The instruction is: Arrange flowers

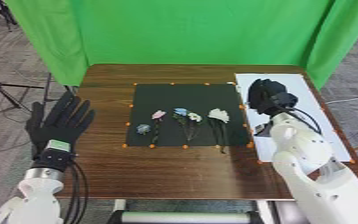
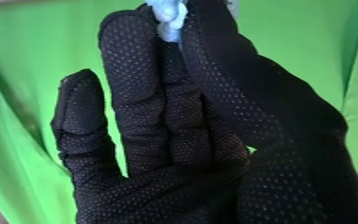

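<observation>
The right hand (image 2: 184, 190) in its black fabric glove pinched a pale blue petalled flower (image 2: 168, 17) before a bright green cloth curtain (image 2: 33, 65).

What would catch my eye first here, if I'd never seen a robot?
Probably the bright green curtain behind the table. Then the two black-gloved hands: the left spread open at the table's left edge, the right above the white sheet, pinching something pale blue. Between them, small pink, blue and white flowers lie on a dark mat.
</observation>
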`<state>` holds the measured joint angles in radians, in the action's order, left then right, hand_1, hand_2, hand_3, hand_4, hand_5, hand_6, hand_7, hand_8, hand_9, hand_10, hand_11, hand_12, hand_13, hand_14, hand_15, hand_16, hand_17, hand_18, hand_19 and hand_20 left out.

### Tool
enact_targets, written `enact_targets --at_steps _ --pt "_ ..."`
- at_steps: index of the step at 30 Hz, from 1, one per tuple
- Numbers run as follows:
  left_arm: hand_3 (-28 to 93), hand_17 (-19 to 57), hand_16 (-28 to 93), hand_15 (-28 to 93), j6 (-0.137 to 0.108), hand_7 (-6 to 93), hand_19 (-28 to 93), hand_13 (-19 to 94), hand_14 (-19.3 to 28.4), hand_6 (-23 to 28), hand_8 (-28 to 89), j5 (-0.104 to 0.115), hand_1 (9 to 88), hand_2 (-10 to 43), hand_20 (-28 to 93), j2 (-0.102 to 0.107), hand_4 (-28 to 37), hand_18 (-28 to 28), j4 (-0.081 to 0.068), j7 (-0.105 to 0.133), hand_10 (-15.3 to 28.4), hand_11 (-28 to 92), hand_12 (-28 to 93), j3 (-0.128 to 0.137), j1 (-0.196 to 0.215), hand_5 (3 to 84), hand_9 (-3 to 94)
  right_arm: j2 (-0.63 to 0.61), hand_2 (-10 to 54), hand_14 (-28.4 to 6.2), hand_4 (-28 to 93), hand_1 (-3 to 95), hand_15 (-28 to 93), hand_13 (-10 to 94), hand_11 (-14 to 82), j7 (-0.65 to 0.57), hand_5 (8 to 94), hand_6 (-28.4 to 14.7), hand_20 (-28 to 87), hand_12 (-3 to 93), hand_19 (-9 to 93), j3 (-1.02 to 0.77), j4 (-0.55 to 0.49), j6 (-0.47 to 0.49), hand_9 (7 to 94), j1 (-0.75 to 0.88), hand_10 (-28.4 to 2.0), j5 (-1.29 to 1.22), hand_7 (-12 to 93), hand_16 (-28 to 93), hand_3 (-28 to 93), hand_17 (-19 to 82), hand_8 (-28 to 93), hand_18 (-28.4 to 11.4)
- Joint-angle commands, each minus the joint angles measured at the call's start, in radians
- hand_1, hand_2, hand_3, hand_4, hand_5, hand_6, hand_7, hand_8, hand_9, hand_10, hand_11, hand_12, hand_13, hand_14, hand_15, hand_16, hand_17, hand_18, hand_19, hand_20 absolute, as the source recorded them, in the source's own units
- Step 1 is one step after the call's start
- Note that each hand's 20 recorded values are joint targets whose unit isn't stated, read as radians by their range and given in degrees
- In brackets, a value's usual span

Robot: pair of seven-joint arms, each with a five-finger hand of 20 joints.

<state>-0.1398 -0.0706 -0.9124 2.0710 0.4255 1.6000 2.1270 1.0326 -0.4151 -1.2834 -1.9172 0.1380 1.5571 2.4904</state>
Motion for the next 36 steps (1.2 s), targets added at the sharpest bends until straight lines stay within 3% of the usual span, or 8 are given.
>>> enact_targets --at_steps 1,7,11,16,21,25,30,36 --pt "71 -4.9 -9 38 0.008 15.7 34 27 14.8 6.1 -10 -0.003 25.7 13.5 9 -0.014 -28.3 13.7 0.003 -0.012 13.6 23 11 -0.013 -0.008 36.4 34.6 0.100 -9.5 -4.8 -28 62.2 41 70 12.2 -0.024 74.7 1.2 38 45.4 79 -0.003 -0.034 -0.007 86.8 0.127 -7.8 0.026 34 43 72 34 1 -19.6" --pt "71 -4.8 -9 37 -0.008 15.8 34 28 14.6 6.1 -10 0.003 25.8 13.5 9 -0.016 -28.3 13.7 0.000 -0.021 13.6 23 11 -0.015 -0.017 36.4 34.7 0.109 -9.5 -4.8 -28 62.0 41 70 12.3 -0.037 73.9 1.2 38 45.6 80 0.009 -0.025 -0.011 85.7 0.133 -7.3 0.024 34 43 72 34 0 -19.7" --pt "71 -4.8 -8 37 -0.009 15.7 34 28 14.5 6.0 -10 0.002 25.8 13.5 9 -0.018 -28.3 13.7 0.000 -0.025 13.6 23 11 -0.016 -0.017 36.2 34.8 0.113 -9.5 -4.9 -28 62.0 42 69 12.6 -0.043 72.9 1.2 38 45.3 80 0.016 -0.019 -0.018 85.1 0.128 -7.2 0.020 34 43 72 34 0 -19.7" --pt "71 -4.9 -8 37 0.002 15.7 35 28 14.5 6.1 -10 0.001 25.8 13.5 9 -0.021 -28.3 13.7 -0.010 -0.051 13.6 23 11 -0.016 -0.032 36.2 34.8 0.115 -9.5 -5.3 -28 58.0 44 66 11.6 -0.054 70.6 -0.2 37 42.5 80 -0.003 -0.038 0.027 81.8 0.135 -7.4 -0.043 32 41 72 33 -2 -20.0" --pt "72 -5.1 -8 38 -0.004 15.8 35 27 14.9 6.1 -10 0.002 25.6 13.5 9 -0.020 -28.3 14.0 -0.005 -0.049 13.7 23 11 -0.007 -0.023 36.3 34.7 0.114 -9.5 -6.7 -28 54.2 45 64 9.6 -0.058 68.0 -0.9 36 37.2 79 -0.009 -0.048 0.036 77.7 0.147 -9.3 -0.042 28 38 73 32 -3 -20.2" --pt "72 -5.2 -8 39 -0.003 15.8 35 27 15.0 6.2 -10 0.005 25.6 13.5 9 -0.018 -28.3 14.0 -0.007 -0.052 13.7 23 11 -0.009 -0.022 36.5 34.7 0.116 -9.5 -7.6 -28 50.9 47 63 15.5 -0.060 66.9 -0.9 35 31.0 79 -0.013 -0.063 0.041 74.1 0.156 -10.5 -0.057 26 36 76 31 -4 -20.5" --pt "72 -5.2 -8 39 -0.008 15.9 35 27 15.1 6.2 -10 0.020 25.5 13.5 9 -0.010 -28.3 14.2 -0.006 -0.047 13.7 23 11 -0.010 -0.019 36.6 34.6 0.122 -9.5 -9.6 -28 45.8 51 62 23.2 -0.058 63.4 -1.2 35 20.8 79 -0.018 -0.088 0.062 69.4 0.164 -12.3 -0.065 23 30 79 31 -14 -20.9" --pt "72 -5.3 -8 39 -0.008 16.0 35 27 15.3 6.1 -10 0.020 25.4 13.5 9 -0.008 -28.3 14.3 -0.003 -0.041 13.7 23 11 -0.014 -0.019 36.6 34.5 0.126 -9.5 -10.8 -28 43.0 53 62 22.8 -0.056 62.1 -1.8 35 19.6 79 -0.017 -0.102 0.088 68.0 0.164 -12.8 -0.075 21 25 81 30 -14 -21.3"
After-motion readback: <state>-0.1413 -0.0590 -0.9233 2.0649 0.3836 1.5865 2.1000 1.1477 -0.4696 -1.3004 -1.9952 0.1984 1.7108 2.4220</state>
